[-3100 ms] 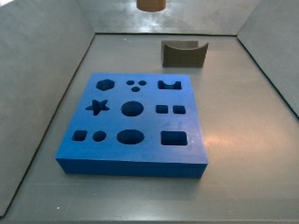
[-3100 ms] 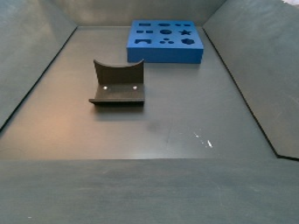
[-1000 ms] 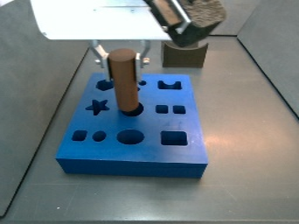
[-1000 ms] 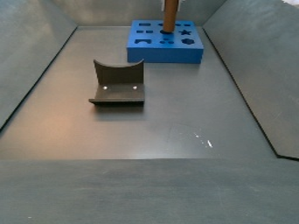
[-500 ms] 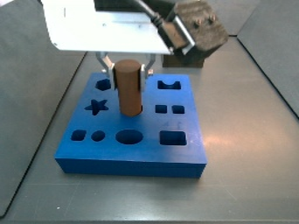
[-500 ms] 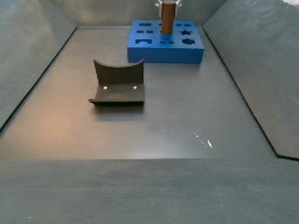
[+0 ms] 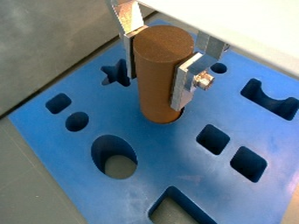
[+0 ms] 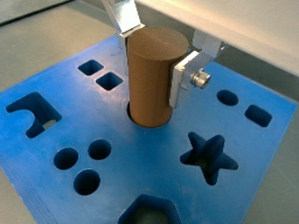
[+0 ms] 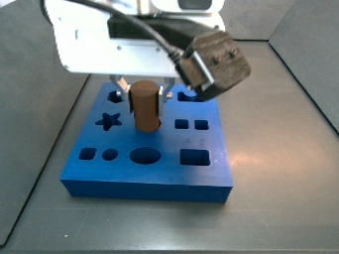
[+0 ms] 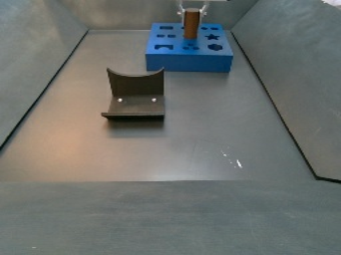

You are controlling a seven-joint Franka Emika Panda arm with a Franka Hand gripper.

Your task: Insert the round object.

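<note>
The round object (image 7: pixel 160 74) was a smooth, brown, wood-coloured cylinder with a flat circular top, standing upright, its lower end set into the round hole at the middle of the blue block (image 7: pixel 176 175); both wrist views showed its base below the block's top surface (image 8: pixel 149 79). The gripper (image 7: pixel 158 54) was closed on the peg's upper part, with 2 flat silver plate fingers (image 7: pixel 187 80) pressed against opposite sides of it (a small silver-coloured screw head showed on one plate). In a side view the gripper (image 9: pixel 145 91) hung under a bulky white wrist housing with a grey camera body and black cable, directly over the block's centre, and the peg (image 9: pixel 143 109) rose from the block (image 9: pixel 153 169) between the fingers. The block looked matte and slightly grainy, a thick rectangular slab cut with shaped recesses: a star (image 8: pixel 208 156), a hexagon, small circles, squares, a larger round hole (image 7: pixel 114 156) and a notched shape (image 7: pixel 268 94). In a side view the block (image 10: pixel 186 55) sat at the far end of a dull grey metal floor with sloping walls, the peg (image 10: pixel 190 26) a thin brown post on it, and the dark fixture (image 10: pixel 135 95), an L-shaped bracket with a curved upper edge, stood well apart from the block, nearer the camera.
</note>
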